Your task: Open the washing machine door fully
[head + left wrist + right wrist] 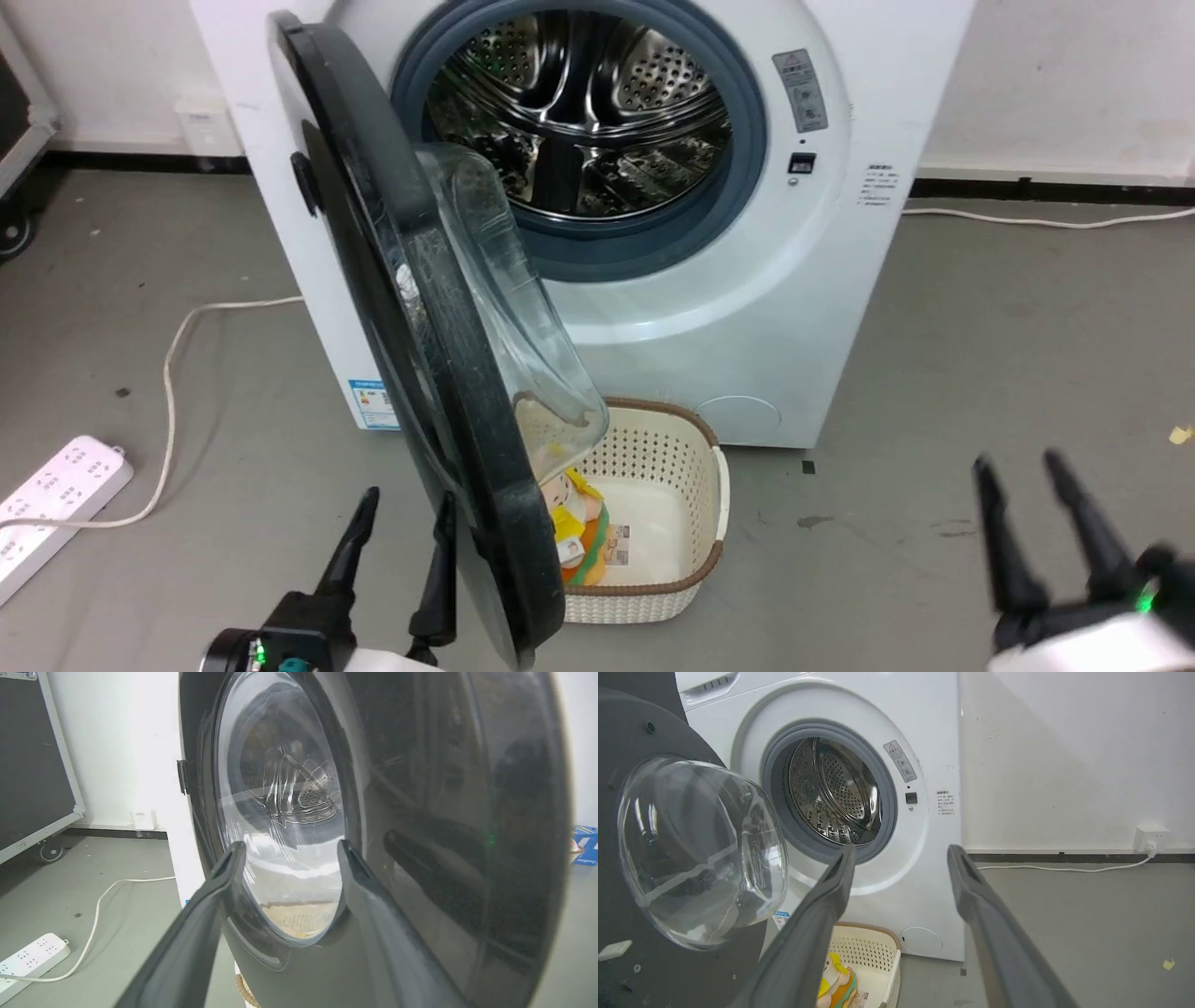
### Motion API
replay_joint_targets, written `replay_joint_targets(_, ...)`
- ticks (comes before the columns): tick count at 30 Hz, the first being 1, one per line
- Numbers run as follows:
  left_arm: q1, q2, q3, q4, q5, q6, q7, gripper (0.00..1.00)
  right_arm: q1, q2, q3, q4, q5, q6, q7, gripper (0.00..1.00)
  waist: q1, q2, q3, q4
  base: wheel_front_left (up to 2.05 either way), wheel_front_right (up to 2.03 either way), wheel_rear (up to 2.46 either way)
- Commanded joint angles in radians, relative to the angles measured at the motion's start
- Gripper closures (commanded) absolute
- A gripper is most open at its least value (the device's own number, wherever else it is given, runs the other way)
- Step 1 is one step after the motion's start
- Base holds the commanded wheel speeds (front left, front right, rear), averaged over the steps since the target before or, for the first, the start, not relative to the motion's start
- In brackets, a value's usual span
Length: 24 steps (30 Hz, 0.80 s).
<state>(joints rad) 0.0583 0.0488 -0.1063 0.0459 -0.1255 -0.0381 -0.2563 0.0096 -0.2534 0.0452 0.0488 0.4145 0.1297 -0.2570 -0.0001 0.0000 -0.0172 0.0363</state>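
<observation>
The white washing machine (747, 308) stands against the wall, its steel drum (579, 112) exposed inside the grey gasket. The glossy black washing machine door (373, 261) stands swung out towards me, nearly edge-on, hinged at the machine's left, its clear glass bowl (504, 308) bulging rightward. My left gripper (406, 523) is open at the lower left, fingers beside the door's outer face (444, 835), close to its lower rim. My right gripper (1022, 476) hangs open at the lower right, well clear of the door (626, 742) and the machine (924, 812).
A cream perforated basket (695, 504) with a yellow soft toy (574, 523) sits on the floor under the door. A white power strip (51, 504) and cable (173, 373) lie at left. A wheeled black case (32, 765) stands far left. Grey floor spreads to the right.
</observation>
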Motion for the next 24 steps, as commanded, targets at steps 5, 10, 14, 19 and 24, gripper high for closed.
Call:
replay_joint_targets(5,0.012,0.002,0.017,-0.002,0.014,-0.018,-0.006,0.0,0.115,0.127,-0.04,-0.052,-0.172,0.001,-0.004,0.0,0.0001,0.0,0.002,-0.017,0.0,0.0,0.0)
replay_joint_targets(10,0.02,0.002,0.017,0.008,0.011,-0.027,-0.006,0.0,0.15,0.174,-0.048,-0.075,-0.195,0.001,-0.005,0.0,0.0001,0.0,0.005,-0.024,0.0,0.0,0.0)
replay_joint_targets(14,0.025,0.002,0.016,0.014,0.014,-0.031,-0.006,0.0,0.159,0.187,-0.051,-0.068,-0.198,0.001,-0.005,0.0,0.0001,0.0,0.005,-0.021,0.0,0.0,0.0)
replay_joint_targets(19,0.019,0.002,0.006,-0.001,0.022,-0.039,-0.006,1.0,0.158,0.195,-0.049,-0.06,-0.188,0.001,-0.005,0.0,0.0001,0.0,0.004,-0.016,0.0,0.0,0.0)
replay_joint_targets(24,0.0,0.001,0.036,-0.072,0.001,-0.007,-0.006,1.0,0.155,0.197,-0.045,-0.051,-0.178,0.001,-0.005,0.0,0.0001,0.0,0.004,-0.01,0.0,0.0,0.0)
